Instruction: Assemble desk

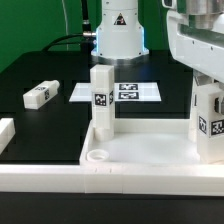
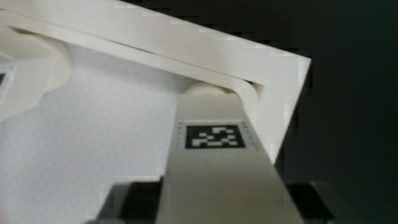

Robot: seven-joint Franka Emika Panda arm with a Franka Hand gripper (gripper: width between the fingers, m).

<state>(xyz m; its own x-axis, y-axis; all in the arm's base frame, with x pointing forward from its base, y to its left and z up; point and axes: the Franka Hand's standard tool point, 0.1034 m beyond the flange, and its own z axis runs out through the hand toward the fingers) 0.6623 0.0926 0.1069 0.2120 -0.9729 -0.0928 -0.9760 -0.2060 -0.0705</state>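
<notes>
Top: white plastic rectangular tray with raised rim.
Corner leg: white square tagged post, upright.
Jaws: clamped around second tagged post.

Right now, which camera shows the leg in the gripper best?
The wrist view: the held leg fills it, tag clear, tip near the desk top's corner. The exterior view shows it only at its right edge.

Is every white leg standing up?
No, one leg lies on its side on the black table, away from the desk top.
</notes>
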